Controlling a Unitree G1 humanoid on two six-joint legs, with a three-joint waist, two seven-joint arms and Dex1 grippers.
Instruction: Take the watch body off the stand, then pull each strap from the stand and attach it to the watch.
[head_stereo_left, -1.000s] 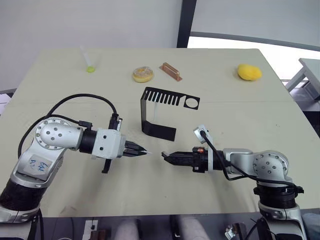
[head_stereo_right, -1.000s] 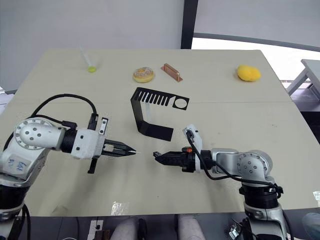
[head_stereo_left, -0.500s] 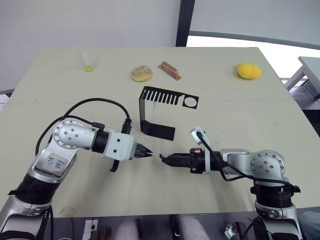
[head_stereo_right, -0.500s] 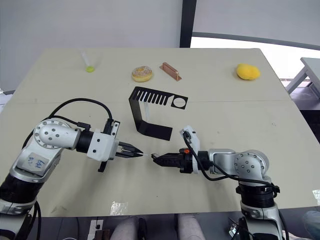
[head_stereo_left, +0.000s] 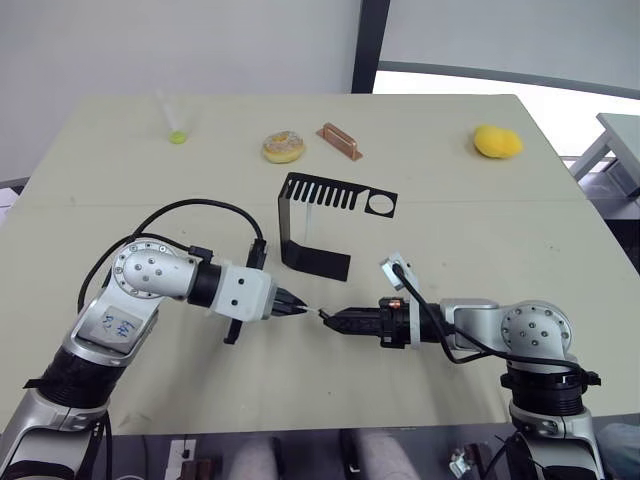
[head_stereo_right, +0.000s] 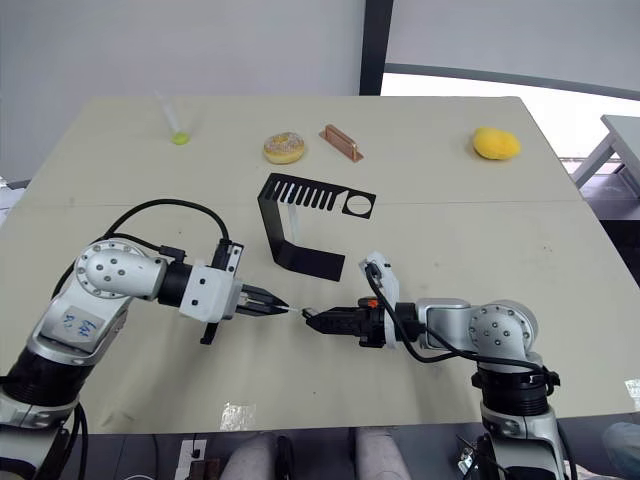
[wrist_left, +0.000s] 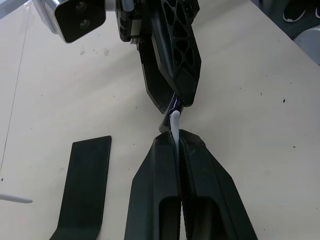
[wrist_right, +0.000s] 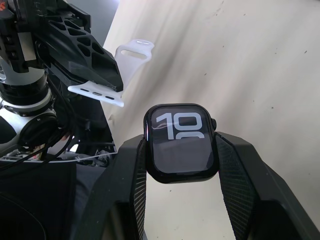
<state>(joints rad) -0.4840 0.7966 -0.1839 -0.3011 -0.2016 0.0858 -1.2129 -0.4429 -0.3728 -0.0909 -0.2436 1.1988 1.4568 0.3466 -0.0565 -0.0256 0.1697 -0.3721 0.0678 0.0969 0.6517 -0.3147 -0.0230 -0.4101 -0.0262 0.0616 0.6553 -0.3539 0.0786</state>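
White strap (wrist_left: 174, 122) sits pinched edge-on in the left gripper (head_stereo_left: 297, 308), just in front of the stand (head_stereo_left: 318, 262); the right gripper (wrist_right: 180, 165) is clamped on the watch body (wrist_right: 180, 142), nose to nose with it. I'd say the strap end must line up squarely with the case's slot before sliding in. That slot is hidden, and I can't make out whether they touch.

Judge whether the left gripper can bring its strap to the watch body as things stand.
Probably yes: the left gripper, shut on a strap, faces the watch body in the right gripper, nothing between.
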